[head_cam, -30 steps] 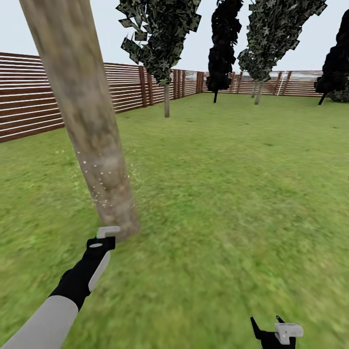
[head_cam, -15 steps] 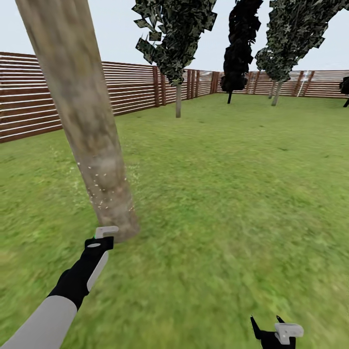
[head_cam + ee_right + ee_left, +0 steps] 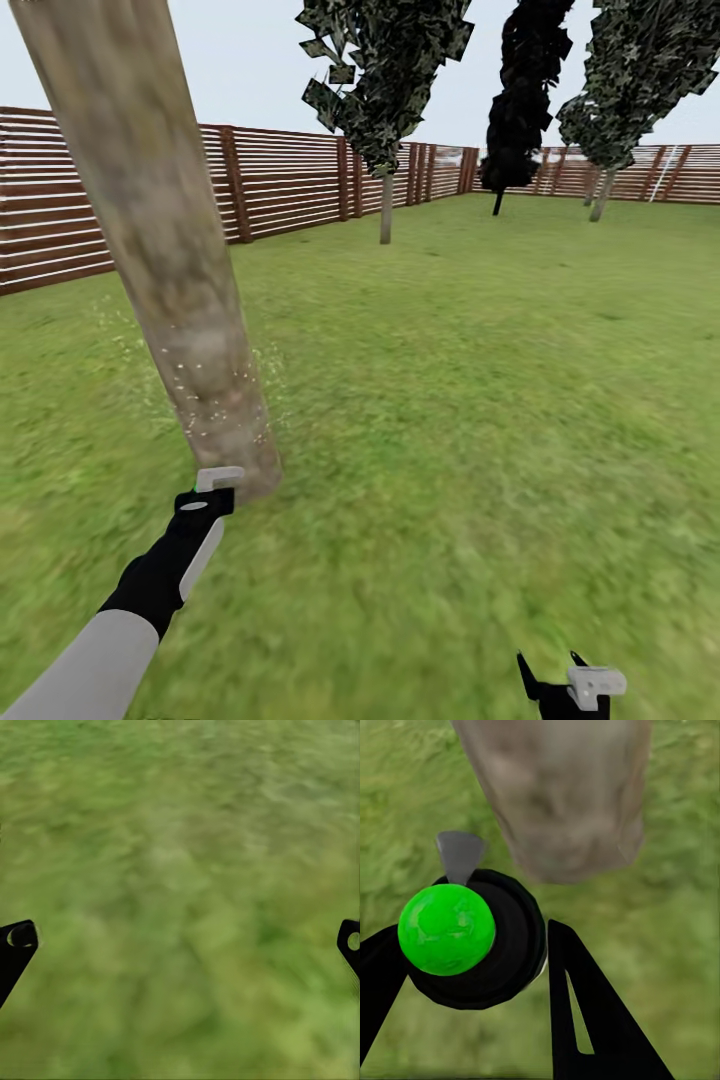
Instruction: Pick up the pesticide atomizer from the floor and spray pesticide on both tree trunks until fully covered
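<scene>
In the left wrist view the pesticide atomizer [image 3: 502,945], a dark round bottle with a bright green dot [image 3: 446,928], sits between the black fingers [image 3: 585,1020] of my left gripper [image 3: 472,945], which is shut on it. It faces the foot of a thick beige-grey tree trunk [image 3: 562,795]. The head view shows my left gripper [image 3: 212,487] just in front of that trunk's base [image 3: 235,460]. White pesticide specks [image 3: 215,395] dot the lower trunk and the grass beside it. My right gripper [image 3: 560,685] hangs low at the right, open over bare grass [image 3: 180,900].
A second tree [image 3: 386,205] with a grey trunk and blocky green crown stands farther back near the slatted wooden fence [image 3: 280,185]. More trees [image 3: 600,205] line the far fence. Open lawn [image 3: 480,400] stretches to the right of the near trunk.
The background in the head picture has slid right, so the camera has turned left. Both arms keep their places in the picture, and the left gripper stays shut on the atomizer at the trunk's base.
</scene>
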`<state>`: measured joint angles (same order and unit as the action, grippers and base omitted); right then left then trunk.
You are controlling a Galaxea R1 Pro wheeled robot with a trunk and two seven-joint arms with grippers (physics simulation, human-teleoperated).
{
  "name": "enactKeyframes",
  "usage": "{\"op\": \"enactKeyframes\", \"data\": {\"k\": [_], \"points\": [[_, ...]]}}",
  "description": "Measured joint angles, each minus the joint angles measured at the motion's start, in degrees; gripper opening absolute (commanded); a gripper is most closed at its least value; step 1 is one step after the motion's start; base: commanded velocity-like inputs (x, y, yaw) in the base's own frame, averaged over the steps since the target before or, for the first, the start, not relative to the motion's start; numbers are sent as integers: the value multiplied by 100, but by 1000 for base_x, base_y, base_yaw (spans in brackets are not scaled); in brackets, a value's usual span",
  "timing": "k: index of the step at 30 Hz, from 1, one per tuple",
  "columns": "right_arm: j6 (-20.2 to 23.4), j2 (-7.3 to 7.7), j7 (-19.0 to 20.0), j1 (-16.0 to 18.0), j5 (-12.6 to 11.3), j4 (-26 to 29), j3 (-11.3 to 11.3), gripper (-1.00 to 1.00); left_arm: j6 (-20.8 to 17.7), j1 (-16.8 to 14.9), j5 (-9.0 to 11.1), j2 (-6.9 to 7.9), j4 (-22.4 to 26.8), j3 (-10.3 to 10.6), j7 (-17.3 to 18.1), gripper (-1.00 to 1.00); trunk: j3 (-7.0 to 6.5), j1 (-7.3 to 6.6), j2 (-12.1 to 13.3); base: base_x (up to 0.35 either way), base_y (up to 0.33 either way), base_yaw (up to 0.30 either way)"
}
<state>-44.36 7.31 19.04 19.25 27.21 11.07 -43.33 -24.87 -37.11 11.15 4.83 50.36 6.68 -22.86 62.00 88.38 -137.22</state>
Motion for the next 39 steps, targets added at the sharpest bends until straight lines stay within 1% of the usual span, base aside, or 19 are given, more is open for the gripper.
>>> {"op": "enactKeyframes", "data": {"k": [3, 11, 33, 39], "points": [[0, 1, -1, 0, 2, 0, 0, 100, 0, -1, 3, 0, 0, 0, 0, -100, 0, 0, 0, 113, -264, 273], [-1, 2, 1, 0, -3, 0, 0, 100, 0, -2, -3, 2, 0, -12, -2, -100, 0, 0, 0, 115, -264, 60], [5, 3, 2, 0, 3, 0, 0, 100, 0, 2, -2, 0, 0, -18, -7, -100, 0, 0, 0, 119, -264, 272], [0, 2, 1, 0, -3, 0, 0, 100, 0, 2, -3, 8, 0, -18, -6, -100, 0, 0, 0, 119, -264, 69]]}}
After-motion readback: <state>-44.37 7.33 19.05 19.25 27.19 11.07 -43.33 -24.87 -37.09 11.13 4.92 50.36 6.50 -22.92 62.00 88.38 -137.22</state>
